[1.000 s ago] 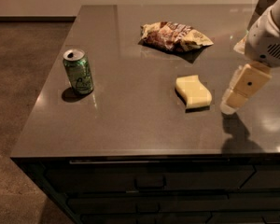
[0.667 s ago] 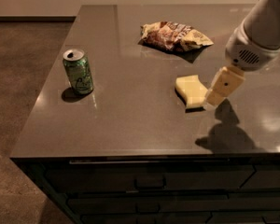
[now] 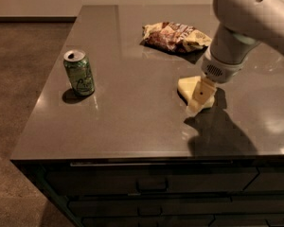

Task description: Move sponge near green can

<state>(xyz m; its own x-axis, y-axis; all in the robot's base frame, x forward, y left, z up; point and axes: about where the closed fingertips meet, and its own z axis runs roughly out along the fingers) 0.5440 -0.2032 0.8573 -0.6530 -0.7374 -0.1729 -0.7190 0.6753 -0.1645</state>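
The pale yellow sponge [image 3: 186,85] lies on the dark countertop [image 3: 132,117], right of centre. My gripper [image 3: 196,107] hangs from the white arm [image 3: 236,27] and comes down over the sponge's right front part, hiding that part. The green can [image 3: 79,73] stands upright near the counter's left edge, well to the left of the sponge and the gripper.
A brown-and-cream snack bag [image 3: 175,36] lies behind the sponge toward the back of the counter. The counter's front edge [image 3: 132,161] runs just below the gripper, with dark drawers [image 3: 151,186] under it. Floor lies to the left.
The arm has swung left from the counter's right side and the gripper now sits over the sponge. The sponge and the can have not moved.
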